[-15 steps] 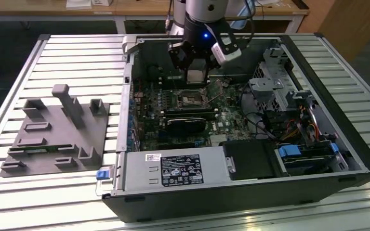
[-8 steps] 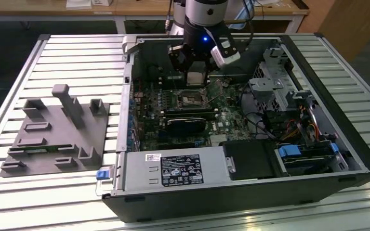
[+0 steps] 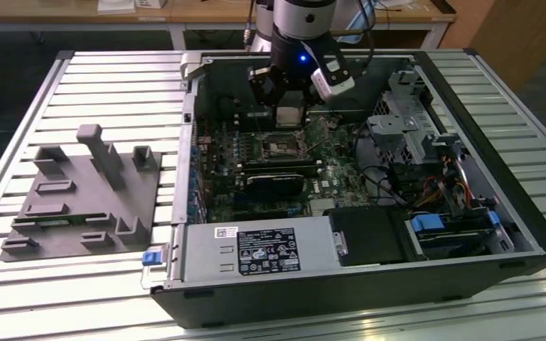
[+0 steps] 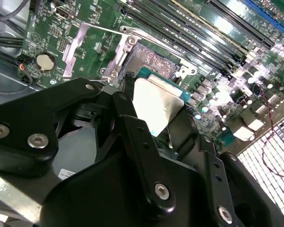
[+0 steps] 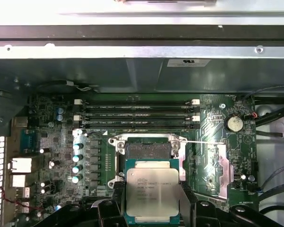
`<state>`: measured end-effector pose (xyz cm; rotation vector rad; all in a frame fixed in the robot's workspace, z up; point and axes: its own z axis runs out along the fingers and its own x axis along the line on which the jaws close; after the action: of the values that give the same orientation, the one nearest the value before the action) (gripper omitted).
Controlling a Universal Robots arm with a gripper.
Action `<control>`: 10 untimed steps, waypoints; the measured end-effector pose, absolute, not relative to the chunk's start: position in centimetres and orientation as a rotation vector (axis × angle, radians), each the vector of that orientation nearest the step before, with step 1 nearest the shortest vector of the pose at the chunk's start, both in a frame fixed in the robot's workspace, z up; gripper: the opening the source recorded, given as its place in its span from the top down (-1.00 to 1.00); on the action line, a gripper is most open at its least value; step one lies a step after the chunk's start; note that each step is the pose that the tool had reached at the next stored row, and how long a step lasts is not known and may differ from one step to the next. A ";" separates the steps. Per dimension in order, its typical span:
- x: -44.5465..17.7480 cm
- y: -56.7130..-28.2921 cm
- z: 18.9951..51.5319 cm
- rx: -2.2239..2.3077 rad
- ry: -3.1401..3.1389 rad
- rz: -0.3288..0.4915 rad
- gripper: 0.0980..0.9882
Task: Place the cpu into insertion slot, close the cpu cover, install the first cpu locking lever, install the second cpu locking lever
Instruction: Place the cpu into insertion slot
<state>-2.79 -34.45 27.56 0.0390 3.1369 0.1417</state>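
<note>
End effector (image 5: 152,201) gripping the cpu (image 5: 152,188) near the insertion slot (image 5: 148,150) inside the case (image 3: 330,298)

The arm (image 3: 303,25) points down, its gripper (image 3: 290,115) clamping the cpu (image 5: 152,193).

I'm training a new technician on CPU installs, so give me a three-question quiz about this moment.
1. True or false: the cpu already sits in the insertion slot.
2. The gripper is: A) open, B) shut on the cpu, C) shut on a lever.
3. Fill in: the cpu cover is swung ____.
Key: 1 false, it is held clear of the slot; 2 B; 3 open.
</note>
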 end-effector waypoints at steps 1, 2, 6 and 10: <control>-2.8 -34.4 27.5 0.038 3.132 0.141 0.01; -2.8 -34.4 27.4 0.038 3.127 0.141 0.01; -2.9 -34.4 27.0 0.037 3.110 0.141 0.01; -2.9 -34.5 26.5 0.036 3.099 0.140 0.01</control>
<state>-2.93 -34.45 26.50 0.0357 3.0987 0.1402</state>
